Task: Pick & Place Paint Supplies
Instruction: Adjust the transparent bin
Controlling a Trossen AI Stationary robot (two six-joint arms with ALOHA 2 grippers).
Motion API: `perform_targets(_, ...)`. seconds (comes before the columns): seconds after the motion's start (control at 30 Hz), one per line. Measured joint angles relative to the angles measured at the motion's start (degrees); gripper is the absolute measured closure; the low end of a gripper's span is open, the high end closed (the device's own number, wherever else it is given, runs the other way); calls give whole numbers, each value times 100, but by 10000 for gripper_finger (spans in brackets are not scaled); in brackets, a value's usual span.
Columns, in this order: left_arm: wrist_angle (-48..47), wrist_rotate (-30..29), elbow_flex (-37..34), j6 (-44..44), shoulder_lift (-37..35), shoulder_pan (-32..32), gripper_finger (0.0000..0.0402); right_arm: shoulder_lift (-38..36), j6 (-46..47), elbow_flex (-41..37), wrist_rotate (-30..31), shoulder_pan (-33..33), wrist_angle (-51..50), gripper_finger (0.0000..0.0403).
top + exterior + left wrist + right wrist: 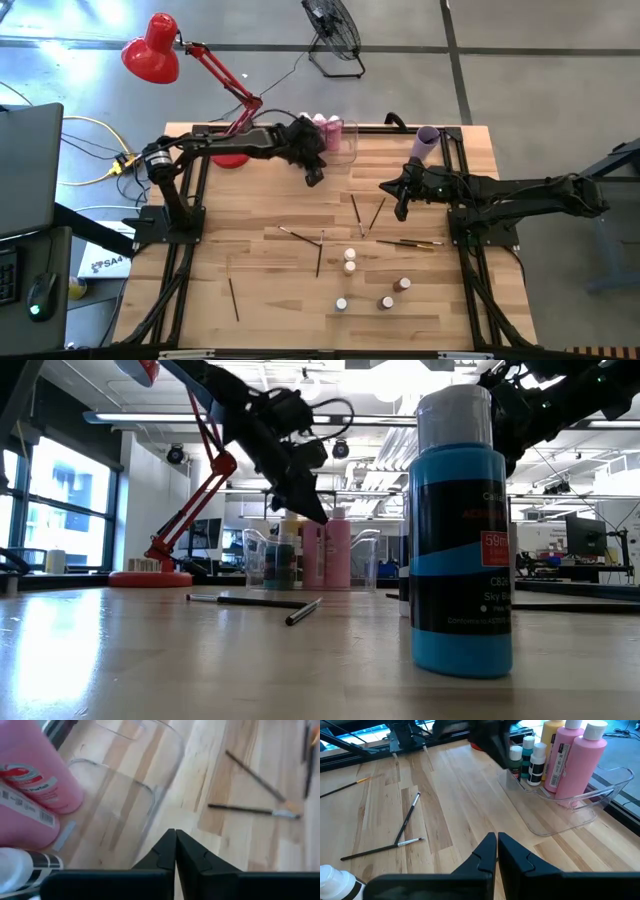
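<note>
The clear bin [345, 150] stands at the table's far edge. It holds two pink bottles [575, 765], a yellow one [554, 735] and a few tiny white-capped bottles [530, 757], all upright. Several tiny bottles [350, 262] stand at the near middle; a blue one [460, 530] is close to the low camera. Several brushes [300, 236] lie flat around the table's middle. My left gripper [314, 180] is shut and empty, above the table just beside the bin [125, 795]. My right gripper [401, 212] is shut and empty, above the table right of two crossed brushes [407, 820].
A lilac cup [427, 140] stands at the far right corner. A red desk lamp [150, 48] stands at the far left, its base [230, 158] on the table. One brush [233, 298] lies alone at the near left. Bare wood shows at the left.
</note>
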Motion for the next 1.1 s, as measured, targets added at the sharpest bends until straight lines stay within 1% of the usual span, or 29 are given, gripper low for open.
perform_targets(0.03, -39, -277, -13, 148, -70, -133, 398, 2, 0, 0, 0, 0, -1, 395)
perform_targets(0.1, -10, -1035, 8, 479, -227, -495, 398, 1, 0, 0, 0, 0, -10, 395)
perform_targets(0.2, -648, -2162, 7, 864, -550, -1036, 400, 2, 0, 0, 0, -1, -36, 395)
perform_targets(0.23, -894, -2390, 7, 886, -654, -1195, 400, 2, 0, 0, 0, -1, -48, 395)
perform_targets(0.3, -1642, -2580, 0, 654, -910, -1424, 401, 2, 0, 0, 0, -1, -77, 395)
perform_targets(0.37, -2112, -2673, -7, 243, -1105, -1612, 401, 4, 0, 0, 0, 2, -80, 395)
perform_targets(0.43, -2423, -2879, -300, -43, -1365, -1698, 401, 11, 0, 0, 0, -1, -68, 395)
perform_targets(0.47, -2392, -2988, -508, -151, -1486, -1710, 401, 25, 0, 0, 0, 0, -59, 395)
perform_targets(0.57, -2020, -3250, -1388, -600, -2005, -1644, 401, 50, 0, 0, 1, 0, -47, 395)
perform_targets(0.6, -1674, -3279, -1708, -667, -2209, -1630, 401, 70, 0, 0, 1, -1, -31, 395)
perform_targets(0.63, -1249, -3271, -2032, -670, -2414, -1621, 401, 82, 0, -1, 1, -1, -45, 395)
perform_targets(0.7, -367, -3194, -2582, -412, -2751, -1638, 401, 103, 0, -1, 2, -1, 9, 395)
perform_targets(0.8, 1132, -3022, -3222, -88, -3075, -1641, 401, 136, -22, -2, 33, -11, 92, 395)
perform_targets(0.87, 2059, -3020, -3456, 6, -3047, -1617, 401, 157, -20, 2, 39, -14, 197, 395)
perform_targets(0.9, 2223, -3015, -3544, 102, -3041, -1560, 401, 155, -26, -2, 39, -14, 199, 395)
perform_targets(0.97, 2398, -3012, -3584, 234, -3007, -1486, 401, 153, -61, 2, 39, -14, 256, 395)
perform_targets(1.1, 2479, -3041, -3560, 56, -2910, -1237, 401, 153, -66, 0, 40, -11, 235, 395)
